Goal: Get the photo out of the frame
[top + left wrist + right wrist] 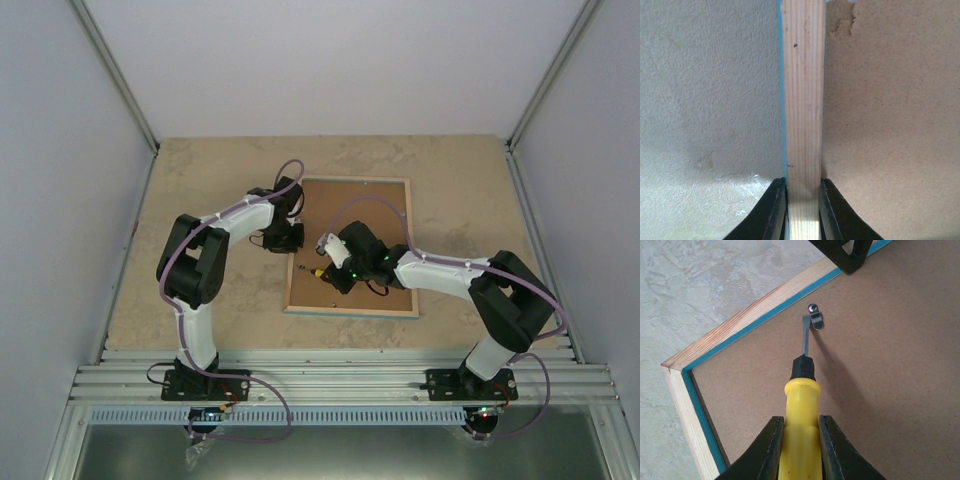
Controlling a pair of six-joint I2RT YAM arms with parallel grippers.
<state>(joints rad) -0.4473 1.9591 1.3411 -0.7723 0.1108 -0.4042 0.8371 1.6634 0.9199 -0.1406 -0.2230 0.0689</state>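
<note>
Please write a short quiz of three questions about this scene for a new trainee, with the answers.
1. True or false: the frame lies with its brown fibreboard back facing up.
2. What does the right gripper hold? A) a yellow-handled screwdriver B) a white sheet C) nothing
3. Fill in: the left gripper is closed on the frame's wooden ____.
Key: 1 true; 2 A; 3 rim.

Yellow-handled screwdriver (800, 400), metal blade tip just beside a small metal clip (816, 320); mottled beige tabletop (455, 185); ribbed aluminium rail (340, 380) along its near edge.
</note>
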